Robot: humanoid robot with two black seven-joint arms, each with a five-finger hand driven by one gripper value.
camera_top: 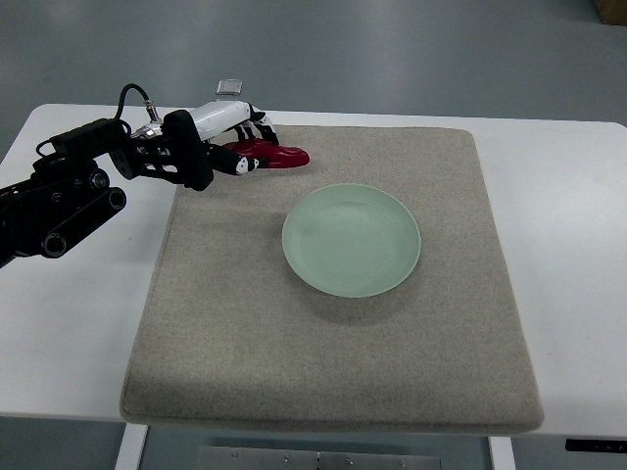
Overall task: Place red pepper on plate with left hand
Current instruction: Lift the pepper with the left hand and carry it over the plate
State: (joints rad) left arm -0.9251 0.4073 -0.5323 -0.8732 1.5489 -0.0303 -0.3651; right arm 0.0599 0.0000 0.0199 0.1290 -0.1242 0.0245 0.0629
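Left hand (233, 137) comes in from the left edge, over the far-left corner of the beige mat (333, 392) on the white surface (573, 255). Fingers curled around the stem end of the red pepper (274, 154), gripping it; rest of the pepper sticks out to the right, low over the mat — can't tell if it's touching. Pale green plate (352, 240) sits mid-mat, nothing on it, clearly apart from pepper & hand.

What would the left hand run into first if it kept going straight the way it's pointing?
Nothing: the left hand points rightward with its fingers already around the glossy red pepper; the way ahead is clear.
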